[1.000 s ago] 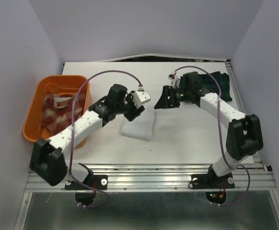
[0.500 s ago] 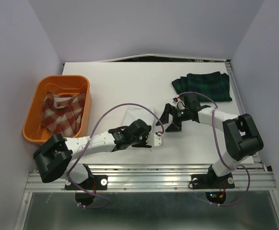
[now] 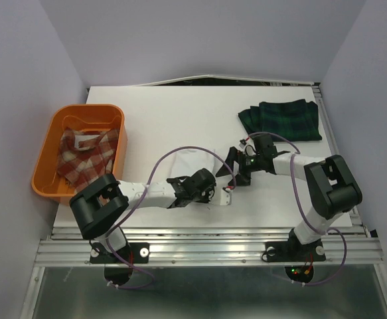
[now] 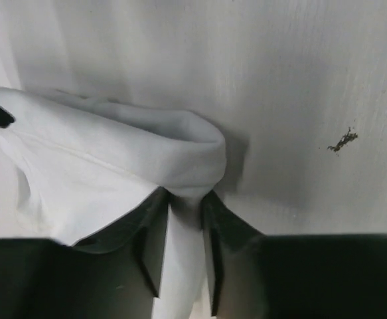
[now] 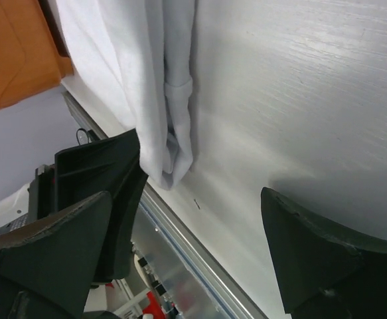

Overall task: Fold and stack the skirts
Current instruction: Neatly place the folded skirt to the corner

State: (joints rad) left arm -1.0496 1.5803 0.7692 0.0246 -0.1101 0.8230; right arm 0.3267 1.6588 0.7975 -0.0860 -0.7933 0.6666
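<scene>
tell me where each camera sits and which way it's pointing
top external: above and behind the bases, looking down on the table; left arm and right arm show whole.
left wrist: looking along the left gripper, shut on a fold of the white skirt.
right wrist: low over the table, looking through the open right gripper at the skirt's edge, orange basket beyond.
shared: all three show the white skirt.

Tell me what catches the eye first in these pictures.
At the near middle of the table, the left hand pinches an edge of the white skirt, and the right hand gapes open beside it. At the left, an orange basket holds a red plaid skirt. A green plaid skirt lies folded at the far right.
</scene>
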